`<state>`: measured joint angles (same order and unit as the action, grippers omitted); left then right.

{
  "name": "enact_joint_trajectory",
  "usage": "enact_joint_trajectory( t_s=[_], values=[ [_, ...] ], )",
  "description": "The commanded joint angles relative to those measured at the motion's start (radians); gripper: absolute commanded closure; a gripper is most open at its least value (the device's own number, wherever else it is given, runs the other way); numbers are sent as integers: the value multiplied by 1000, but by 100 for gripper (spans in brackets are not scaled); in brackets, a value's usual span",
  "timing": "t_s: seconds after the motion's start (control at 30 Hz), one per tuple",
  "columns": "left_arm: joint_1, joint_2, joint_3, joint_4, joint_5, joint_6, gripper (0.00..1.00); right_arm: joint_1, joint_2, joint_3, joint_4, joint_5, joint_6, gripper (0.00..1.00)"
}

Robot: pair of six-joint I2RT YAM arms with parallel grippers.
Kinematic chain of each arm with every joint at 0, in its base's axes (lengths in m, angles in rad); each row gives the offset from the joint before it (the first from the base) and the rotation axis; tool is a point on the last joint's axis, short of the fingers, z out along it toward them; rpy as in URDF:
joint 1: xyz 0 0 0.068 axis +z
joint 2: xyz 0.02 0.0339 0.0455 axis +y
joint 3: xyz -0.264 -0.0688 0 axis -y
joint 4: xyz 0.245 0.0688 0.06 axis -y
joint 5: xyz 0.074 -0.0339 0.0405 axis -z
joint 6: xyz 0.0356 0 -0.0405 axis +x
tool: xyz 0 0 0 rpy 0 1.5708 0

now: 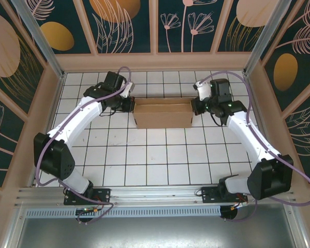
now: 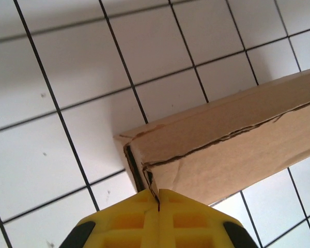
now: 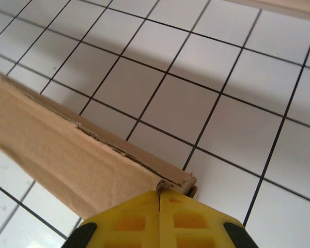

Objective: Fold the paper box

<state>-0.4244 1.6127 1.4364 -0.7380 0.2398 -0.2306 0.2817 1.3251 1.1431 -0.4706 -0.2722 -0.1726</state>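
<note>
Counter point(image 1: 144, 160): white square tiles with dark grout, inside a pale wooden rim.
Room: dark teal wall panels point(image 1: 125, 26) with gold and pink plant motifs.
Paper box point(image 1: 163, 114): brown, folded up, far centre of the counter.
Left gripper point(image 1: 130, 103): closed, tips at the box's left end.
Right gripper point(image 1: 195, 106): closed, tips at the box's right end.
</note>
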Motion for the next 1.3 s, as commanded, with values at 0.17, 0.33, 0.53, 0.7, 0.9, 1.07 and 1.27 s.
enact_joint_trajectory(
  t_s=[0.17, 0.33, 0.53, 0.7, 0.9, 1.07, 1.27],
  values=[
    [-10, -14, 2, -38, 29, -46, 100, 18, 54, 68, -65, 16, 211, 100],
    [-10, -8, -16, -28, 31, -52, 100, 19, 84, 67, -89, 22, 235, 100],
    [-9, -8, -34, -16, 18, -56, 100, 24, 52, 17, -64, 102, 205, 100],
    [-10, -18, -62, 3, -2, -55, 100, 24, 12, -42, -23, 134, 203, 100],
    [-10, -38, -93, 18, -18, -59, 100, 37, -13, -101, 9, 120, 230, 100],
    [-10, -55, -132, 34, -26, -65, 100, 56, -33, -154, 38, 157, 240, 100],
    [-10, -125, -266, 133, -11, -119, 100, 70, -99, -255, 125, 195, 270, 100]
  ],
)
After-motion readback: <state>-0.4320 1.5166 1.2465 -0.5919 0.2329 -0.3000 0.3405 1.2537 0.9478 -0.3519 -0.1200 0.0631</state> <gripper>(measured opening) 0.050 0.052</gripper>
